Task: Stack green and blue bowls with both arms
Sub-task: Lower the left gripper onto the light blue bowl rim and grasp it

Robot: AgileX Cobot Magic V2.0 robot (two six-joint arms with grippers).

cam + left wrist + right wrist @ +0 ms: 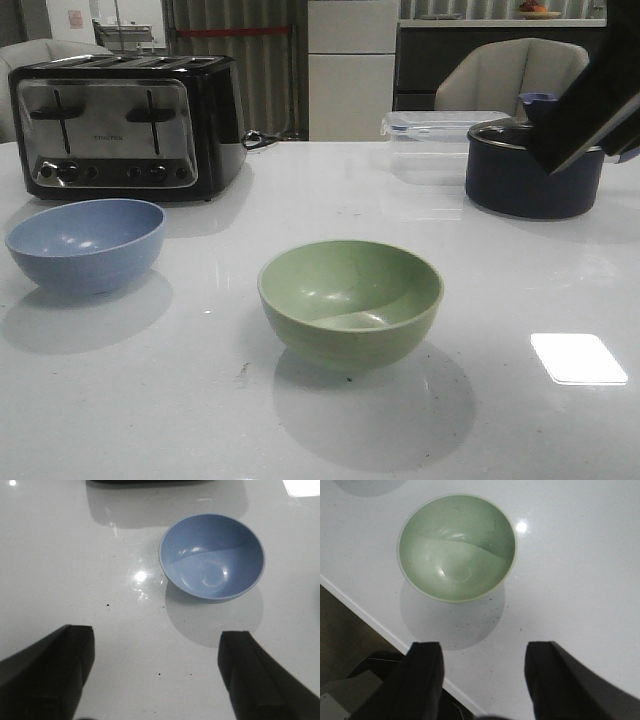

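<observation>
The dusty blue bowl stands upright and empty on the white table at the left, in front of the toaster. Near the table's middle, the pale green bowl is also upright and empty. In the left wrist view my left gripper is open above bare table, short of the blue bowl, with nothing between its fingers. My right gripper hovers open too, short of the green bowl and near the table's edge. Only part of the right arm shows in the front view, high at the right.
A black and silver toaster stands at the back left. At the back right a dark lidded pot sits beside a clear plastic box. The table edge runs close to the green bowl.
</observation>
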